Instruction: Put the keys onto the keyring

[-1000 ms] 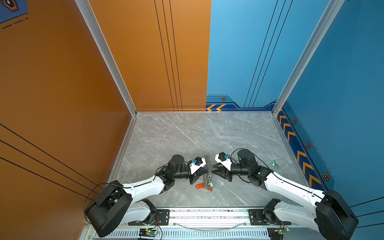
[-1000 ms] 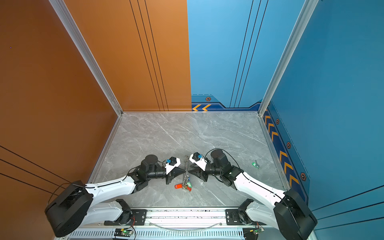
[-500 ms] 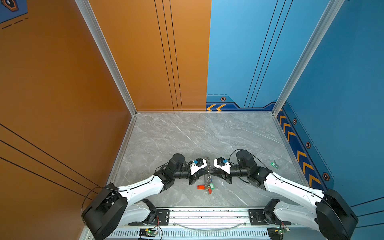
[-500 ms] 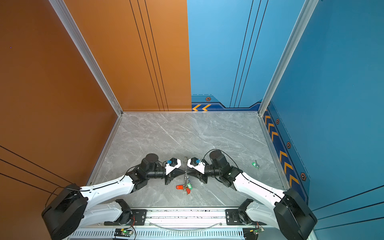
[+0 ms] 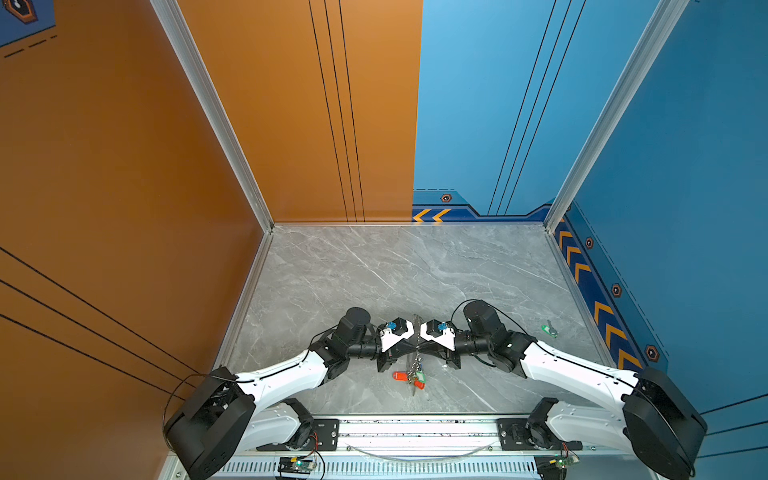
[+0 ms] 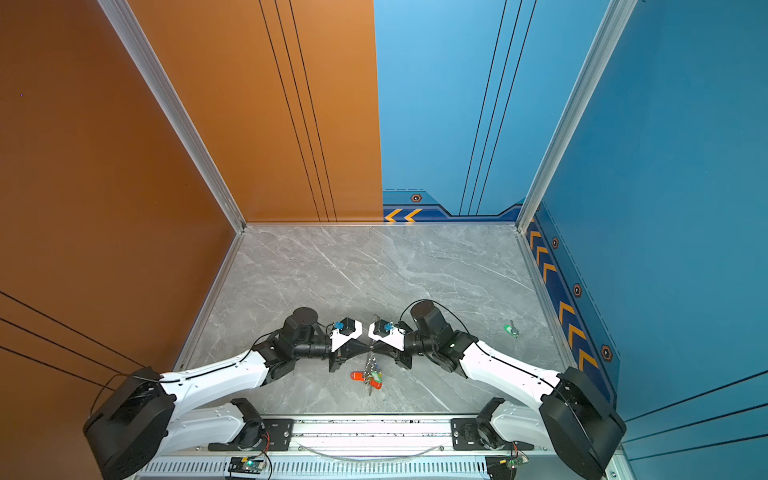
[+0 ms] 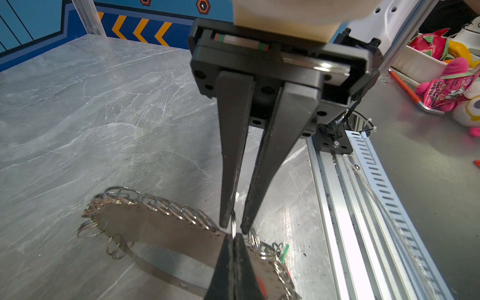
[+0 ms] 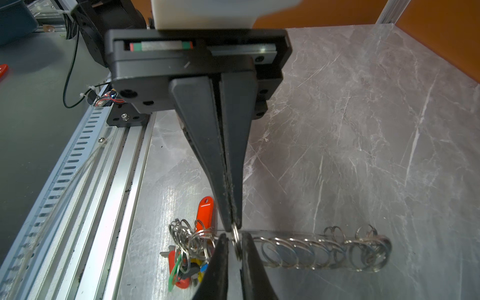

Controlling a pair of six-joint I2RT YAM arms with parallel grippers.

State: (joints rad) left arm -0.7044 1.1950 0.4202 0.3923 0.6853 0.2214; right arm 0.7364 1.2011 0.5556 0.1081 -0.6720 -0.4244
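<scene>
My left pincer (image 8: 235,224) is pressed together on the keyring (image 8: 311,249), its tips pinching a small silver ring (image 8: 235,241) on the keyring's edge. My right pincer (image 7: 233,229) faces it tip to tip from the opposite side. Its fingers (image 8: 220,259) stand a narrow gap apart, one on each side of that same ring, and I can see no contact with it.

In both top views the keyring (image 5: 416,328) shows edge-on like a chain. It runs between the two pincers, with one end pointing toward the front rail (image 5: 415,428). The bunch of keys (image 8: 187,257) hangs at that rail end, with red, green, yellow and blue tags. One red tag (image 8: 205,211) sticks out just beside the left pincer's fingers, over the grey surface (image 8: 363,130).

A single green key (image 5: 549,330) lies alone on the surface. It is well apart from the keyring, farther from the rail than the bunch, and out past my right arm's elbow.
</scene>
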